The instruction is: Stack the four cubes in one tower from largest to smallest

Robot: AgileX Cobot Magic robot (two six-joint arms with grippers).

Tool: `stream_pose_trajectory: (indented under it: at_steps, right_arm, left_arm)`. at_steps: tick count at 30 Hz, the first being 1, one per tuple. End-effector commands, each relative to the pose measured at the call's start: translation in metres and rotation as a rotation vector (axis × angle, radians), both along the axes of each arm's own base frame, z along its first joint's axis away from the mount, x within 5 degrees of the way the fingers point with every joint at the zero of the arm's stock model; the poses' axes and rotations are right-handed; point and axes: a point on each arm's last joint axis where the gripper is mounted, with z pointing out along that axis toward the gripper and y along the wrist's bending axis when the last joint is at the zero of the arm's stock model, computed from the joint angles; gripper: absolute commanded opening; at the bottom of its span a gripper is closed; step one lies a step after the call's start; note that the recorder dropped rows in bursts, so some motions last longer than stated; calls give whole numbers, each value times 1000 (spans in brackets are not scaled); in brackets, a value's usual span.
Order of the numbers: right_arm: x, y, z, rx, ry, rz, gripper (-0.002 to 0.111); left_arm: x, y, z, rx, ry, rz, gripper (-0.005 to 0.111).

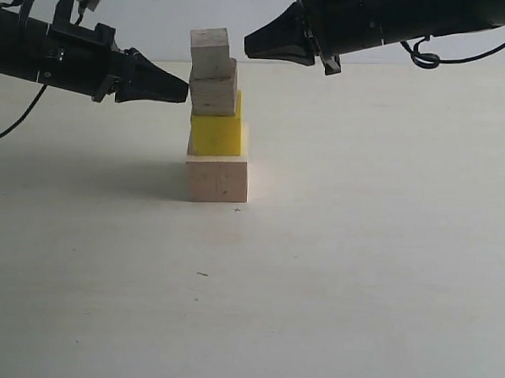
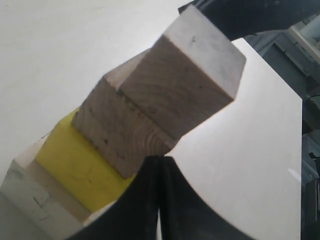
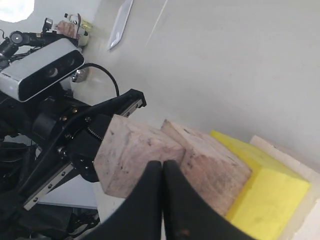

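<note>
The four-cube tower (image 1: 215, 123) of pale wood and yellow, probably light but tippy, wants pinching on flat sides; my left gripper (image 1: 183, 90) and right gripper (image 1: 248, 43) are clenched empty.

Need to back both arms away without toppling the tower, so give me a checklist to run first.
1. Four cubes in one tower: ok. Base cube, yellow cube, brown cube, top cube.
2. Order largest to smallest: ok.
3. Cubes squared up: not ok. The top cube sits twisted and offset on the brown cube.
4. Left gripper shut and empty: ok.
5. Right gripper shut and empty: ok.
6. Tips clear of the tower: cannot tell. The left tip is right at the brown cube's side, and the right tip is close to the top cube.
</note>
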Motion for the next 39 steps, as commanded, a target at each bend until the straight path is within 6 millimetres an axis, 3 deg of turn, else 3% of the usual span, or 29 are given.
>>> stream_pose_trajectory:
  at_steps: [1, 39]
  right_arm:
    - [-2, -4, 9, -14, 5, 5, 0]
    - [-15, 16, 9, -8, 78, 85, 0]
  left_arm:
    - [1, -1, 2, -6, -11, 0, 0]
    - [1, -1, 2, -2, -11, 0, 0]
